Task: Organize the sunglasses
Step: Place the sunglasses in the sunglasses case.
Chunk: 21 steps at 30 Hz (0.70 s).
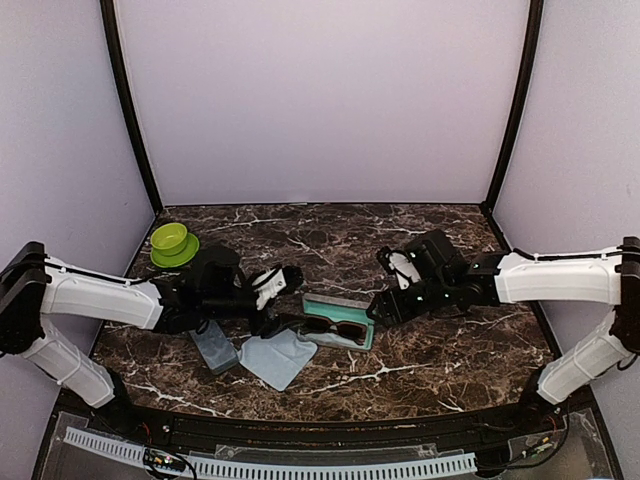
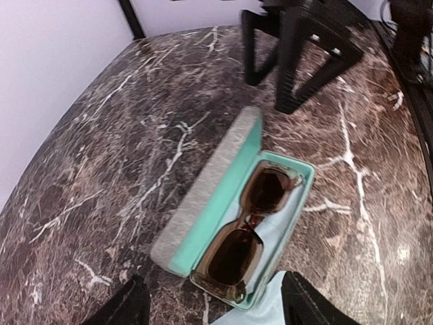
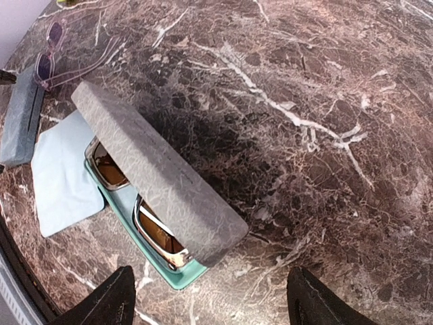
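On the marble table (image 1: 430,365), the left gripper (image 2: 218,308) and the right gripper (image 3: 211,298) both hang with jaws apart, holding nothing. The open case (image 2: 203,196) at centre already holds one pair of sunglasses (image 2: 250,230); its lid is not yet shut. A closed case (image 1: 215,348) lies at its eight o'clock, and a second pair (image 3: 49,62) lies loose near it, probably the work left.

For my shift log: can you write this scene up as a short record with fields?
open case: lid up, teal lining
sunglasses: lying in the open case
second pair: loose on the table, by the closed case
closed case: beside the cloth
cloth: flat, next to the open case
bowl: green, far corner
left gripper: open, empty, facing the open case
right gripper: open, empty, on the lid's side
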Available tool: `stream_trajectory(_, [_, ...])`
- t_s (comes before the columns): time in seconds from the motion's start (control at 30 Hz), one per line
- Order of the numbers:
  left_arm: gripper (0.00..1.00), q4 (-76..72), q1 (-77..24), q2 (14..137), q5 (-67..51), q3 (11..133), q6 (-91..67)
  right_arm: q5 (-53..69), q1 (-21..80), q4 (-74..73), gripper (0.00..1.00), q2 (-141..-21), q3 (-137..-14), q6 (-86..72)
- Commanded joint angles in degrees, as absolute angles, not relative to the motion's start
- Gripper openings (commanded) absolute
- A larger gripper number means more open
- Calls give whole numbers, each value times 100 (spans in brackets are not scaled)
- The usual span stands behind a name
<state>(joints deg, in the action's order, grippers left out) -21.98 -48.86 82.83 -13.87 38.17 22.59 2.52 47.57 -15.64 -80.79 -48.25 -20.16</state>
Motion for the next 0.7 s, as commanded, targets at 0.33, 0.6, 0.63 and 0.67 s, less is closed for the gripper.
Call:
stream_trajectory(0.33, [67, -1915, -4678, 8703, -1226, 3929, -1516, -17, 4702, -963, 77, -8126, -4889, -2496])
stream_trajectory(0.6, [67, -2291, -4676, 9166, -1437, 3868, -2467, -5, 4710, -962, 77, -8078, -4806, -2505])
stream_trajectory(0.63, [67, -2282, -4678, 9216, -1460, 3894, -2488, -1, 4703, -956, 77, -8064, -4789, -2505])
stream_trajectory(0.67, [67, -2279, -4677, 9267, -1524, 3928, -2542, 0, 4709, -952, 77, -8052, -4776, -2505])
